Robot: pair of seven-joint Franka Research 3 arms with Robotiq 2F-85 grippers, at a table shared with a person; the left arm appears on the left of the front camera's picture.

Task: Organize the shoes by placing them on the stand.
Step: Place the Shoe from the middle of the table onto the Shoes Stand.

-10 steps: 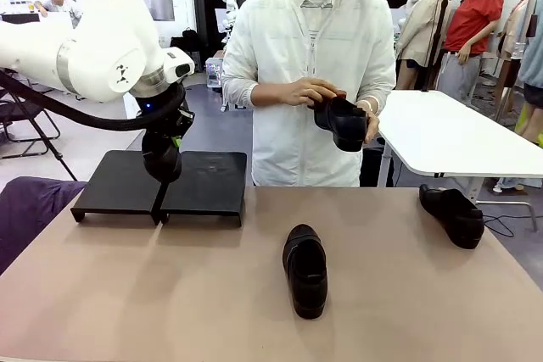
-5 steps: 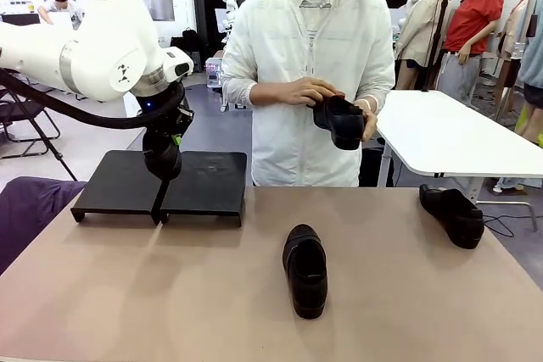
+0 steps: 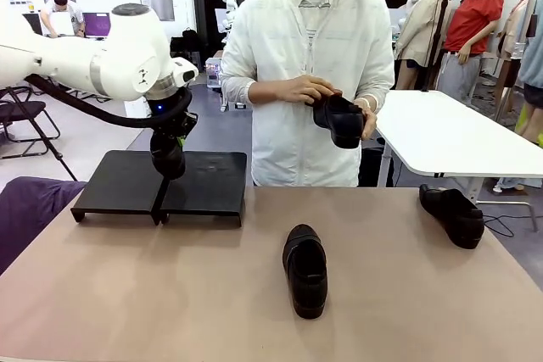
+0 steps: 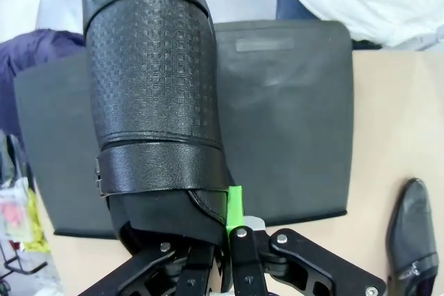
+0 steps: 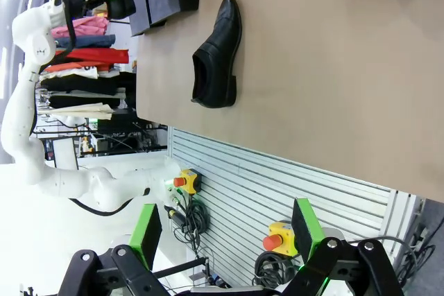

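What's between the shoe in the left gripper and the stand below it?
Nothing visible. The left gripper holds the shoe above the stand, and the platform tops that show beneath it are bare.

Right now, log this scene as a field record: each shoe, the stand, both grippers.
left gripper: shut on the held shoe, above the stand
right gripper: open, empty
held shoe: toe pointing toward the person's side
centre shoe: lying mid-table
right shoe: on the table near its right edge
fourth shoe: in the person's hands, off the table
stand: two platforms side by side, no shoe on them
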